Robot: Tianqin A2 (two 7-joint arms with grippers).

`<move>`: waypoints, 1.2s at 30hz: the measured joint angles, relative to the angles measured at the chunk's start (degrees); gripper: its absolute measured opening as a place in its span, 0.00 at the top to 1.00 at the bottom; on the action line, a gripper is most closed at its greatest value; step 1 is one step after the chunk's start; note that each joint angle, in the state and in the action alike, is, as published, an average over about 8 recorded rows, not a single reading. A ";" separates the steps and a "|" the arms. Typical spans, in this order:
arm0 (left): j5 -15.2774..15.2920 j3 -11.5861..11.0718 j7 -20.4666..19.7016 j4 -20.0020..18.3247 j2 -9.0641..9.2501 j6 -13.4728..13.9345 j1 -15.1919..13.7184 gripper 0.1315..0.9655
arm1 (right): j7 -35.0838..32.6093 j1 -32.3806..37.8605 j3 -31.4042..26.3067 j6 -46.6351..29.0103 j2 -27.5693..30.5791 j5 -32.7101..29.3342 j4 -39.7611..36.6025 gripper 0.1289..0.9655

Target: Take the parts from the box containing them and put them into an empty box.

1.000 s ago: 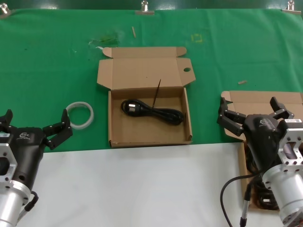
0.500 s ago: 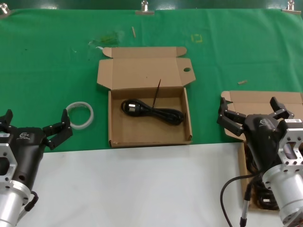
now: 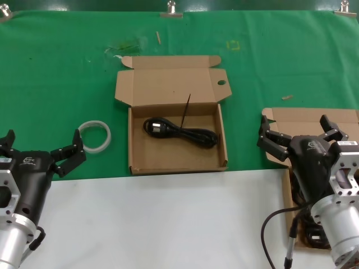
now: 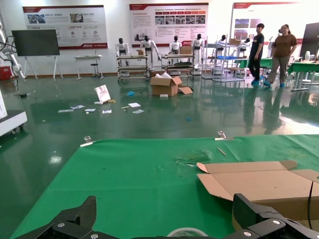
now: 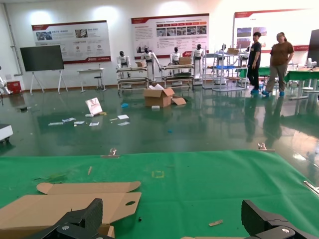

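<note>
Black left gripper [image 3: 40, 147] at the near left, forearm angled up from the lower corner, fingers [image 3: 70, 155] splayed wide, holding nothing, poised over the green cloth [image 3: 56, 78] just short of the white ring [image 3: 94, 136]. In the left wrist view, same fingertips [image 4: 79, 215] spread far apart at the frame's lower edge, tips aimed out across the cloth. Mid-table, box with the holed tab [image 3: 177, 115] lying open, lid flap folded back flat, one coiled black power cord [image 3: 180, 131] resting on its floor, a thin dark stick leaning upright against the back wall. Farther right, second cardboard box [image 3: 314, 120] at the table's right edge, mostly covered by the arm; more black cords [image 3: 312, 232] glimpsed inside it under the wrist. Right gripper [image 3: 298, 140] hovering above that box, forearm rising from the lower right corner, jaws spread wide and empty, fingers [image 3: 271, 141] curled slightly downward. Black cable [image 3: 272, 224] looping beside the silver wrist.
</note>
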 joint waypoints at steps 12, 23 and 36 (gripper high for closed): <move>0.00 0.00 0.00 0.00 0.00 0.00 0.00 0.00 | 0.00 0.00 0.00 0.00 0.00 0.00 0.00 0.00; 0.00 0.00 0.00 0.00 0.00 0.00 0.00 0.00 | 0.00 0.00 0.00 0.00 0.00 0.00 0.00 0.00; 0.00 0.00 0.00 0.00 0.00 0.00 0.00 0.00 | 0.00 0.00 0.00 0.00 0.00 0.00 0.00 0.00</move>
